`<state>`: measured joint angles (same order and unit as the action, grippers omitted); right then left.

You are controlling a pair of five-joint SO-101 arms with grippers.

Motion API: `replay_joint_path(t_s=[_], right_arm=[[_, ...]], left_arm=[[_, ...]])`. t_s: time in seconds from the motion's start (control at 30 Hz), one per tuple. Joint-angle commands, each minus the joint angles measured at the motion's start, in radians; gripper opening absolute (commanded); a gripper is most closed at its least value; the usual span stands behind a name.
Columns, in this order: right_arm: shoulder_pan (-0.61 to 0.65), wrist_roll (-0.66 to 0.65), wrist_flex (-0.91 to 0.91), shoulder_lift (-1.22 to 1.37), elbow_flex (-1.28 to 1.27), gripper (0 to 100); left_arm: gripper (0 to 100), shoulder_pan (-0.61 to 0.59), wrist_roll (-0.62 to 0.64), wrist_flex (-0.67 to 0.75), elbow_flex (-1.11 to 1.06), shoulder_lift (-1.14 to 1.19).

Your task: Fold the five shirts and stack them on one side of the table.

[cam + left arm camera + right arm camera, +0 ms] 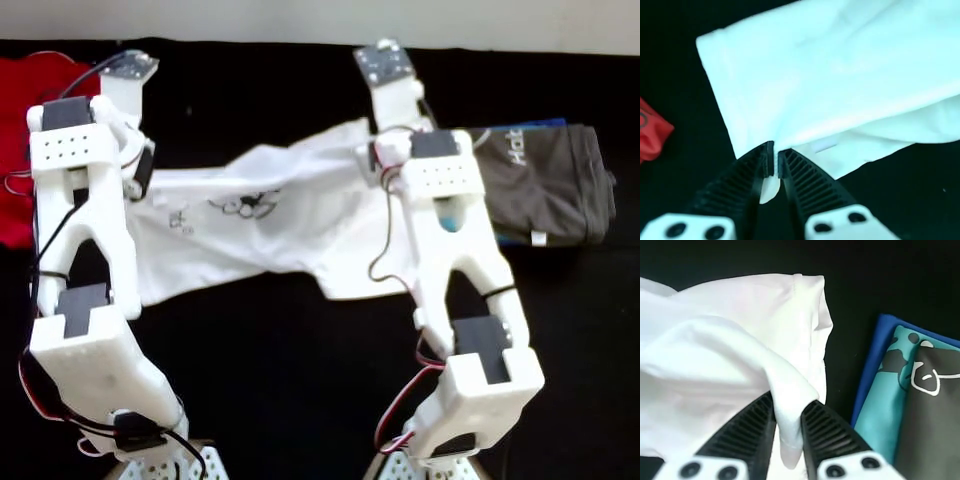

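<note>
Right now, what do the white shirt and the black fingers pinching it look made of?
White shirt: soft thin fabric, likely cotton knit, matte; it drapes and creases. Fingers: rigid black plastic by the look, matte, ribbed inner faces.

white shirt (270, 220), red shirt (14, 150), dark grey shirt (545, 185)

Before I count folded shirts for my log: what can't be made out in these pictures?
Red shirt, high view: cut off by the left edge and partly behind an arm; folded or not is unclear.
Shirts under the grey shirt, high and right wrist views: covered but for their edges; the count is unclear.
White shirt, high view: one end lies under the other arm; its print is too small.
</note>
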<state>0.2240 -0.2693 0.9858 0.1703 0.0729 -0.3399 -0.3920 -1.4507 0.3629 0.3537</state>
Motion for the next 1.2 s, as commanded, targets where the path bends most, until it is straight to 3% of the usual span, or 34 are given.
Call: replay_joint_path(t_s=[0.0,0.37,0.63,0.9,1.17], right_arm=[[-0.002,0.006,-0.018,-0.007,-0.005,0.5],[-0.002,0.006,0.226,-0.016,0.004,0.5],[-0.041,0.008,0.32,-0.061,-0.022,0.5],[-0.056,0.0,0.16,-0.381,-0.42,0.5],[-0.062,0.0,0.101,-0.421,-0.601,0.5]], left_arm=[[1,0.008,0.008,-0.041,0.01,-0.005],[1,0.008,0.008,-0.258,0.007,-0.005],[1,0.012,0.002,-0.281,-0.067,-0.007],[1,0.012,-0.044,-0.252,-0.274,-0.139],[1,0.03,-0.041,-0.112,-0.49,-0.166]])
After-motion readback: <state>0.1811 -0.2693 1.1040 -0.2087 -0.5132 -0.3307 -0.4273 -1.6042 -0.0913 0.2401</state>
